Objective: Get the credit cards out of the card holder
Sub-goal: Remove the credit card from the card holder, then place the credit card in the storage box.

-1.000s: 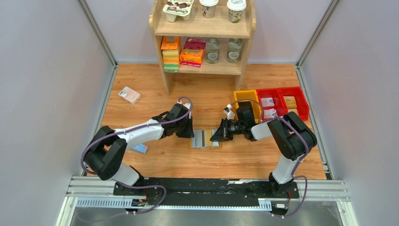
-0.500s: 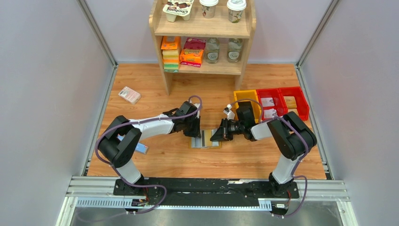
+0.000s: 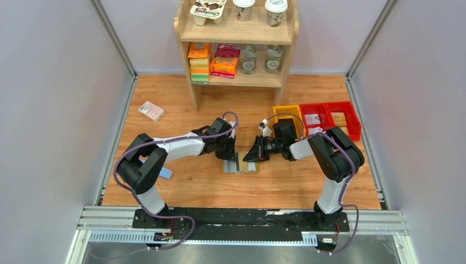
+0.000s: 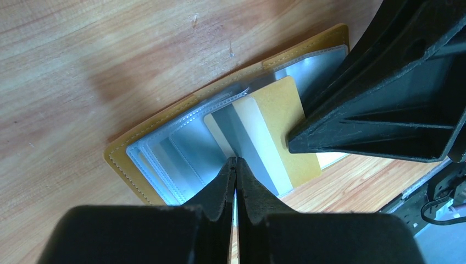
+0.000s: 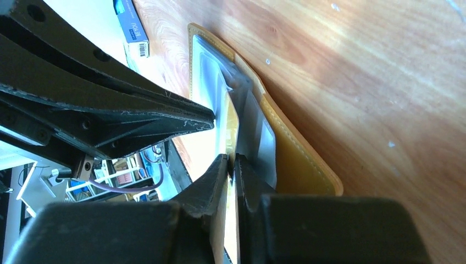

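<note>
Top external view: a yogurt pack [image 3: 207, 10] on the wooden shelf [image 3: 242, 32] says "Chobani". The other labels there are too small to read. The card holder [image 3: 240, 165] lies open and flat on the wooden surface [image 3: 181, 99], in the middle, in front of the shelf. The left tool [image 3: 231, 155] is over its left part and the right tool [image 3: 249, 157] is over its right part.

Left wrist view: the card holder has a tan-yellow rim with pale stitches. Inside are see-through grey-blue sleeves [image 4: 176, 148], one laid over the other. A gold card [image 4: 286, 121] with a grey stripe sticks out of a sleeve, tilted. The left tool's fingers are pressed together, and their tips are right at the card's near edge, on the grey stripe. The right tool's pointed tip sits at the card's right edge.

Right wrist view: the right tool's fingers are squeezed onto the gold card, which shows edge-on as a thin yellow strip between them. The holder lies just past the tips, on the bare wood. The left tool's tip touches a sleeve. A blue box [image 5: 129, 25] with a barcode lies farther off, and its white letters are too blurry to read.
</note>
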Robot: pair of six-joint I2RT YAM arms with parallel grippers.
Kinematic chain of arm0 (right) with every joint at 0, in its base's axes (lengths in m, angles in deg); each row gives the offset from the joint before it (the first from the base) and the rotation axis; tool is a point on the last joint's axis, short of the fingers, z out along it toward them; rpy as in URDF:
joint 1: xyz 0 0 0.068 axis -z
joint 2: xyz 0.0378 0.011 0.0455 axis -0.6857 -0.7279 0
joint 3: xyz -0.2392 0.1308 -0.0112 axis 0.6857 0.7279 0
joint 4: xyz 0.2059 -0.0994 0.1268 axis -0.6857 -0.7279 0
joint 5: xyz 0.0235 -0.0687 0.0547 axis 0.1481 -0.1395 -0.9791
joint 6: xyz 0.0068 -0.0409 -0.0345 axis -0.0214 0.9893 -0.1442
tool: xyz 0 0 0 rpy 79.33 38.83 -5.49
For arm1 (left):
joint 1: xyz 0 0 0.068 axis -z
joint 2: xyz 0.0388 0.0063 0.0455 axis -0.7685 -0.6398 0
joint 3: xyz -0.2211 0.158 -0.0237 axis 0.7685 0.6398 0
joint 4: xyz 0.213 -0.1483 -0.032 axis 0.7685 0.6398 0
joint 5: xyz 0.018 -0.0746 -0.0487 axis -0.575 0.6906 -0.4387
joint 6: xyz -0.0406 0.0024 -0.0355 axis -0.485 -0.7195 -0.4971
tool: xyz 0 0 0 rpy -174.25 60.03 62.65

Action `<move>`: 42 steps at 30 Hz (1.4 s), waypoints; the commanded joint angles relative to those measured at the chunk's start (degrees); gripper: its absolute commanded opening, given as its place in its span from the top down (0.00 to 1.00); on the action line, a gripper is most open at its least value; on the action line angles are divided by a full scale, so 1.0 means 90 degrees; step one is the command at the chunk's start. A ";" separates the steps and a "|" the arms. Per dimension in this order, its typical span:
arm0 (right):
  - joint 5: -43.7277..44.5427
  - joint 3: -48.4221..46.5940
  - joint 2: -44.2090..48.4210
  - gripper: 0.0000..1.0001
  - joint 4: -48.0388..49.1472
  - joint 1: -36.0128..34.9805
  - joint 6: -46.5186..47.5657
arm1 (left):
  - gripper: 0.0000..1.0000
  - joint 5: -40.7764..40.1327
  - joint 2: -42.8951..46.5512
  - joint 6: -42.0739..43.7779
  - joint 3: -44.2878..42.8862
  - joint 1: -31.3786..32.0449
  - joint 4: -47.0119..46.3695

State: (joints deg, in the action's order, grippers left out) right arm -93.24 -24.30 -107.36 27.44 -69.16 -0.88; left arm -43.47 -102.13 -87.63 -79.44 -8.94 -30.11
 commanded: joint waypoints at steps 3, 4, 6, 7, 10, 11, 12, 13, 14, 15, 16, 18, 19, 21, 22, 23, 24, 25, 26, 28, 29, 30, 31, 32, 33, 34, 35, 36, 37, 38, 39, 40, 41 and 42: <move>0.0034 -0.0326 -0.0119 1.00 0.0069 -0.0055 0.0037 | 0.94 -0.0179 -0.0134 0.0315 0.0085 0.0033 0.0333; 0.0024 -0.0326 -0.0090 1.00 -0.0019 -0.0046 0.0085 | 0.94 -0.0208 -0.0124 0.0315 0.0094 0.0033 0.0333; 0.0082 -0.0356 0.0085 1.00 -0.0301 -0.0046 0.0280 | 0.94 -0.0305 -0.0056 0.0315 0.0104 0.0033 0.0353; 0.0189 -0.0356 0.0202 1.00 -0.0612 -0.0046 0.0445 | 0.94 -0.0345 -0.0007 0.0295 0.0133 0.0033 0.0353; 0.0540 -0.0366 0.0680 1.00 -0.1452 -0.0026 0.0963 | 0.93 -0.0423 0.0061 0.0247 0.0172 0.0023 0.0324; 0.0658 -0.0375 0.0827 1.00 -0.1726 -0.0026 0.1119 | 0.93 -0.0443 0.0071 0.0237 0.0182 0.0023 0.0304; 0.0813 -0.0395 0.0993 1.00 -0.2048 -0.0007 0.1304 | 0.92 -0.0433 0.0071 0.0237 0.0211 0.0023 0.0295; 0.0941 -0.0405 0.1178 1.00 -0.2302 0.0003 0.1442 | 0.92 -0.0433 0.0081 0.0237 0.0202 0.0023 0.0275; 0.1116 -0.0424 0.1315 1.00 -0.2498 0.0013 0.1607 | 0.92 -0.0452 0.0081 0.0237 0.0212 0.0023 0.0256; 0.1272 -0.0453 0.1471 1.00 -0.2945 0.0003 0.1725 | 0.92 -0.0491 0.0100 0.0256 0.0250 0.0023 0.0246; 0.1409 -0.0482 0.1618 1.00 -0.3162 0.0013 0.1813 | 0.92 -0.0511 0.0110 0.0266 0.0260 0.0023 0.0217; 0.1663 -0.0522 0.1833 1.00 -0.3553 0.0003 0.1931 | 0.91 -0.0560 0.0149 0.0285 0.0290 0.0023 0.0187; 0.1742 -0.0531 0.1931 1.00 -0.3661 0.0013 0.1980 | 0.90 -0.0589 0.0207 0.0315 0.0309 0.0023 0.0197; 0.1947 -0.0551 0.2214 1.00 -0.3934 0.0003 0.2068 | 0.85 -0.0619 0.0276 0.0344 0.0300 0.0023 0.0187; 0.2035 -0.0590 0.2331 1.00 -0.4061 -0.0016 0.2116 | 0.82 -0.0628 0.0354 0.0344 0.0290 0.0023 0.0187; 0.2113 -0.0619 0.2477 1.00 -0.4188 -0.0036 0.2185 | 0.79 -0.0648 0.0403 0.0334 0.0251 0.0023 0.0197; 0.2240 -0.0668 0.2624 1.00 -0.4305 -0.0075 0.2224 | 0.77 -0.0658 0.0490 0.0325 0.0222 0.0023 0.0216; 0.2386 -0.0736 0.2751 1.00 -0.4452 -0.0123 0.2292 | 0.73 -0.0658 0.0549 0.0296 0.0144 0.0023 0.0265; 0.2523 -0.0785 0.2926 1.00 -0.4550 -0.0192 0.2360 | 0.72 -0.0696 0.0704 0.0257 0.0095 0.0023 0.0294; 0.2884 -0.0941 0.3229 1.00 -0.4774 -0.0357 0.2526 | 0.68 -0.0784 0.0968 0.0150 -0.0100 0.0013 0.0372; 0.3069 -0.1009 0.3395 1.00 -0.4843 -0.0465 0.2614 | 0.63 -0.0804 0.1182 0.0129 -0.0159 -0.0006 0.0460; 0.3342 -0.1087 0.3609 1.00 -0.4921 -0.0601 0.2721 | 0.60 -0.0862 0.1281 0.0023 -0.0266 -0.0026 0.0509; 0.3576 -0.1146 0.3785 1.00 -0.4999 -0.0738 0.2858 | 0.53 -0.0882 0.1514 -0.0094 -0.0325 -0.0093 0.0596; 0.3869 -0.1253 0.3951 1.00 -0.5048 -0.0913 0.2994 | 0.49 -0.0940 0.1623 -0.0182 -0.0403 -0.0133 0.0655; 0.4210 -0.1322 0.4089 1.00 -0.5107 -0.1089 0.3170 | 0.44 -0.0960 0.1885 -0.0415 -0.0433 -0.0249 0.0762; 0.4513 -0.1371 0.4245 1.00 -0.5117 -0.1390 0.3404 | 0.39 -0.0951 0.2013 -0.0553 -0.0481 -0.0308 0.0792; 0.4932 -0.1410 0.4372 1.00 -0.5088 -0.1674 0.3522 | 0.36 -0.0951 0.2276 -0.0806 -0.0472 -0.0454 0.0860; 0.5323 -0.1420 0.4518 1.00 -0.5030 -0.1928 0.3784 | 0.34 -0.0912 0.2413 -0.0963 -0.0511 -0.0542 0.0909; 0.5926 -0.1411 0.4655 1.00 -0.4942 -0.2250 0.3961 | 0.32 -0.0892 0.2589 -0.1245 -0.0559 -0.0698 0.1132; 0.6599 -0.1391 0.4763 1.00 -0.4806 -0.2581 0.4195 | 0.31 -0.0757 0.2668 -0.1335 -0.0676 -0.0796 0.1366; 0.6896 -0.1352 0.4880 1.00 -0.4621 -0.2875 0.4410 | 0.31 -0.0707 0.2804 -0.1519 -0.0745 -0.0952 0.1456; 0.7392 -0.1304 0.4949 1.00 -0.4445 -0.3168 0.4663 | 0.31 -0.0590 0.2854 -0.1598 -0.0871 -0.1002 0.1631; 0.7784 -0.1255 0.5007 1.00 -0.4260 -0.3412 0.4975 | 0.31 -0.0541 0.2970 -0.1773 -0.0901 -0.1089 0.1700; 0.8319 -0.1225 0.5008 1.00 -0.4084 -0.3666 0.5201 | 0.30 -0.0424 0.3020 -0.1852 -0.0979 -0.1129 0.1710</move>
State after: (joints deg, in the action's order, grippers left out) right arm -40.13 -35.25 -64.22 -15.92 -95.25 34.38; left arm -50.24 -77.65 -97.58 -85.19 -17.21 -19.68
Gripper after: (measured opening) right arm 0.006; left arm 0.690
